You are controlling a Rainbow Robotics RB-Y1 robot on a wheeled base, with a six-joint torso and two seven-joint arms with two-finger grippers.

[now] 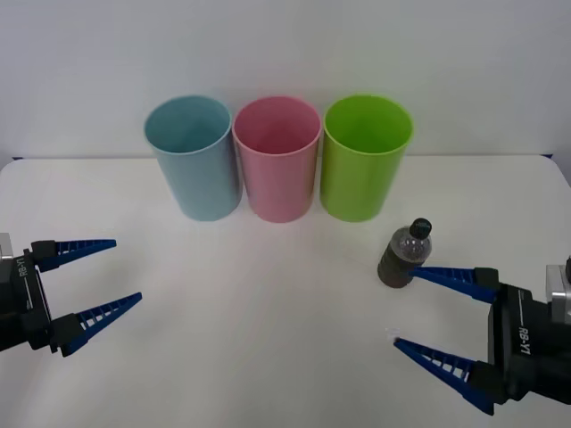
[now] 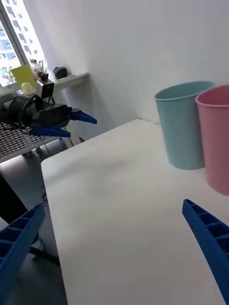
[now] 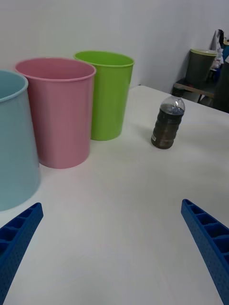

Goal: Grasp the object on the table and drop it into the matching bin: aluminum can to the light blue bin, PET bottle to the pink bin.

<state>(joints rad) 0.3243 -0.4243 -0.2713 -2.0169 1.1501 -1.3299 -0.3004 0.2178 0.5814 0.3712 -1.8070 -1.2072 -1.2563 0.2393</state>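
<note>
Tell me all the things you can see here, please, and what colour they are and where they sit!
PET bottle: one, clear with a dark grey-brown body and black cap, standing upright on the table's right side, in front of the green cup.
light blue bin: one, pale blue, left end of the row at the back.
pink bin: one, pink, middle of the row.
green cup: one, lime green, right end of the row.
table: one, white, under everything.
left gripper: one, blue fingers, open, low over the table's left side.
right gripper: one, blue fingers, open, at the right, one finger close beside the bottle.
</note>
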